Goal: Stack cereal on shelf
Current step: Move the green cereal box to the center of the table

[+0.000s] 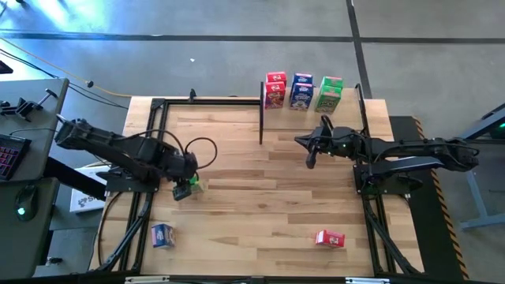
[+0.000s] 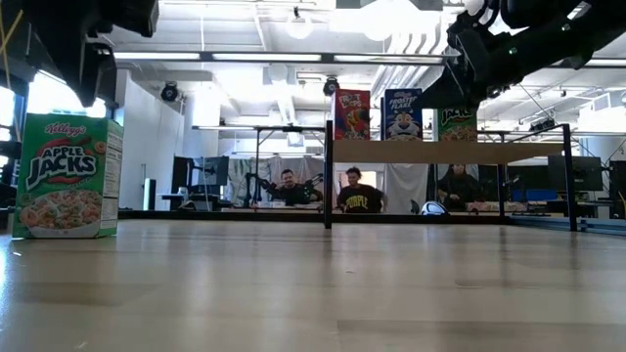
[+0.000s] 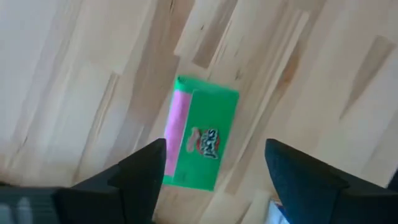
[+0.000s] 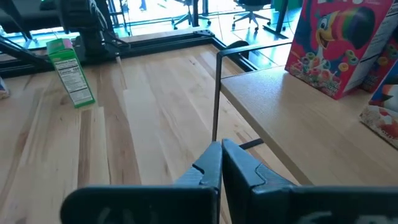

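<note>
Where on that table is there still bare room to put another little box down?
The wide tabletop between the green Apple Jacks box and the lying red box is bare. Crowded: the shelf, where red, blue and green boxes stand.

floor point(image 1: 237, 47): grey concrete | ceiling lights point(image 2: 293, 24): bright | desks point(image 2: 245, 200): three people seated point(image 2: 357, 196)

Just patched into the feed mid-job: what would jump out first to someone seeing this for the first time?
Probably the row of cereal boxes standing on the small shelf at the table's far edge, red, blue and green. Next, the left gripper poised open directly above a green Apple Jacks box standing on the table's left side. The right gripper is shut, near the shelf.
</note>
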You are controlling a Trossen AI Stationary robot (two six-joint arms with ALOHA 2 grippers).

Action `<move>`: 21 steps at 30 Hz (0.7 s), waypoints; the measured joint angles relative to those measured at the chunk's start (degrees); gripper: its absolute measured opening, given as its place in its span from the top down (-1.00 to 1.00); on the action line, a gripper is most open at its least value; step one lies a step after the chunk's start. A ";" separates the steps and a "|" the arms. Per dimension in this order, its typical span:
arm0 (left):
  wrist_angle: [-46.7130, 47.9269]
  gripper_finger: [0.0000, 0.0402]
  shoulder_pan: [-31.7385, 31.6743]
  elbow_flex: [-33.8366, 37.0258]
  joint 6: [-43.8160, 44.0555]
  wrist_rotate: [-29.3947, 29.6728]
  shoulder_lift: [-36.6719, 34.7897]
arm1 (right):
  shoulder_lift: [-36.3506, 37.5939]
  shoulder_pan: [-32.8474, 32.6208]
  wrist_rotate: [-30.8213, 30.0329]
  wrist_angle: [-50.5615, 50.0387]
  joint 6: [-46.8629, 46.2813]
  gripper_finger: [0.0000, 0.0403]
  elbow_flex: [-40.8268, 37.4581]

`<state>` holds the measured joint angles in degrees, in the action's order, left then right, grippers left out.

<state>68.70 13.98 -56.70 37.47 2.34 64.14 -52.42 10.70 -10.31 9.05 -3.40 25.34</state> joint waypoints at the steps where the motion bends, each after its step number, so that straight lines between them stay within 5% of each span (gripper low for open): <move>1: 0.35 -0.33 0.24 0.22 -0.03 0.11 0.00 | 0.00 0.00 0.03 -0.01 -0.01 1.00 0.00; 21: 1.61 -0.36 1.15 5.93 -3.58 2.21 1.05 | 0.00 -1.81 0.24 0.28 -0.17 1.00 0.00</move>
<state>70.31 15.13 -50.77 33.90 4.55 65.19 -52.42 8.88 -10.07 9.32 -3.57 25.34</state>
